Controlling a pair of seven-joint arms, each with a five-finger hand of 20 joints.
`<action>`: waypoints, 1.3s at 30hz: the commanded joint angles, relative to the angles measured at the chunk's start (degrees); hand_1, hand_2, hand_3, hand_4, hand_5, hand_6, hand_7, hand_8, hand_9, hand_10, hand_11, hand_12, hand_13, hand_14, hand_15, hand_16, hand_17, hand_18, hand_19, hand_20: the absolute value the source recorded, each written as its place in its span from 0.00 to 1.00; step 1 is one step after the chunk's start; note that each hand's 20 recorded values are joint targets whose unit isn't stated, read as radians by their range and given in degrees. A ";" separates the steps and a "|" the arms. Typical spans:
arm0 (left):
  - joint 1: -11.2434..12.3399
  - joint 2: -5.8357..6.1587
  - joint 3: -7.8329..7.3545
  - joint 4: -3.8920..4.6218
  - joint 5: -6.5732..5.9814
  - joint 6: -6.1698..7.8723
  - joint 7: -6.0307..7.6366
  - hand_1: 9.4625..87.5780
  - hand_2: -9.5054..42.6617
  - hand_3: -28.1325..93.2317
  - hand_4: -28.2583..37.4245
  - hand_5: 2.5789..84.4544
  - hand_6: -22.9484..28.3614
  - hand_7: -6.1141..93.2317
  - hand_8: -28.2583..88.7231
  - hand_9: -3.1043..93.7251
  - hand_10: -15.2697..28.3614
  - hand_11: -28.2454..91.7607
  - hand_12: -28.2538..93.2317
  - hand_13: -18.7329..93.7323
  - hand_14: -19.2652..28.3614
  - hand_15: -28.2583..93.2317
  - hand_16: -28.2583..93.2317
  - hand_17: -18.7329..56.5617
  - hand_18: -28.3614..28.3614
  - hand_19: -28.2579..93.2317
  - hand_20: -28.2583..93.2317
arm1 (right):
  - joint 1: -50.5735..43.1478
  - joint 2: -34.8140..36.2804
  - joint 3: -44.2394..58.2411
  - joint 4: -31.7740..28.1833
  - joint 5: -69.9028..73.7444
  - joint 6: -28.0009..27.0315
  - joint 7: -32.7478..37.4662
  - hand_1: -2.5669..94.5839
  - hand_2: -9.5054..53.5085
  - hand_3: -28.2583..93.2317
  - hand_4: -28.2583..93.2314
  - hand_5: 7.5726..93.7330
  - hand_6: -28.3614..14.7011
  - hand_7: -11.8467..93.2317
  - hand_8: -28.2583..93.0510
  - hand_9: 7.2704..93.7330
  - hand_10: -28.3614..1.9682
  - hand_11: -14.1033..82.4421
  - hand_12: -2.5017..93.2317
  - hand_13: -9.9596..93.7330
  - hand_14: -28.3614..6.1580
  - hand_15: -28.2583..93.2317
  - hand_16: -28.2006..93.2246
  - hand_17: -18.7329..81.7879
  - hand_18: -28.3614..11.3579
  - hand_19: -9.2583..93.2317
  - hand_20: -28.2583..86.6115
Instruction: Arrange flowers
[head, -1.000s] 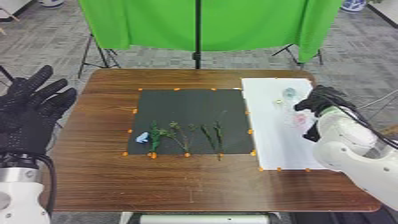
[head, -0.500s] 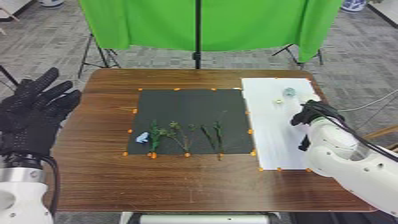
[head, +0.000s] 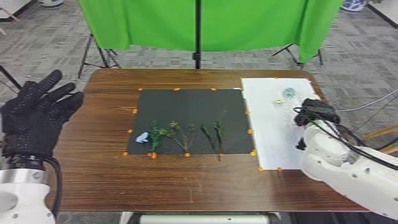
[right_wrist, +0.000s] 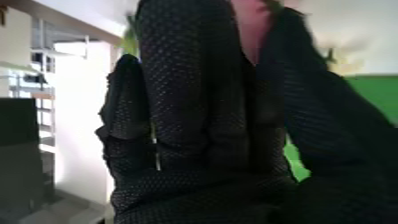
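From where I stand, the right hand is over the white sheet, near the worktop's right edge. Its fingers are nearly straight and close together, and the thumb closes in beside them, with a pink flower pinched between. How firm that hold is, I can't tell.

My worry is the grip: a soft bloom like that could get crushed if the thumb bears down, or slip out if it eases. Close by, towards the far right corner, lie a small yellow flower and a pale blue-green piece; a careless sweep of the glove might knock either askew.

Nearer the middle of the worktop, the dark mat carries a blue flower and some green stems. They look thin and light, so a dragging cuff or a dropped bloom could tangle them. The left hand hangs by the left edge, fingers spread, holding nothing.
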 joint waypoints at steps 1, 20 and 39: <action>0.47 -0.50 -0.34 -0.67 1.22 -0.26 -0.64 0.16 0.42 0.85 0.00 0.41 0.66 0.20 0.16 0.35 0.83 0.49 0.31 0.38 0.99 0.71 0.13 0.17 0.95 0.81 0.31 | 3.15 0.47 -3.94 -2.37 -5.29 5.58 -0.43 0.59 0.00 0.80 0.00 0.89 0.72 0.29 0.25 0.99 0.71 0.26 0.30 0.90 0.68 0.63 0.39 0.57 0.22 1.00 0.39; -0.11 0.28 -1.27 -2.60 3.50 0.22 -1.16 0.16 0.42 0.85 0.00 0.41 0.66 0.20 0.16 0.35 0.83 0.49 0.31 0.38 0.99 0.70 0.13 0.17 0.95 0.81 0.30 | 24.40 -17.54 -17.90 -3.95 -5.05 8.25 -10.56 0.59 0.00 0.82 0.00 0.90 0.70 0.29 0.27 1.00 0.70 0.27 0.32 0.91 0.70 0.65 0.40 0.58 0.23 1.00 0.43; -11.03 6.71 0.89 0.21 2.81 -1.45 -1.87 0.16 0.41 0.85 0.00 0.41 0.66 0.19 0.16 0.35 0.83 0.49 0.31 0.38 0.99 0.70 0.13 0.17 0.95 0.82 0.30 | 37.95 -46.44 -34.06 6.76 9.16 2.81 -12.76 0.57 0.00 0.83 0.00 0.89 0.72 0.30 0.26 0.99 0.70 0.31 0.31 0.90 0.70 0.66 0.39 0.55 0.24 1.00 0.45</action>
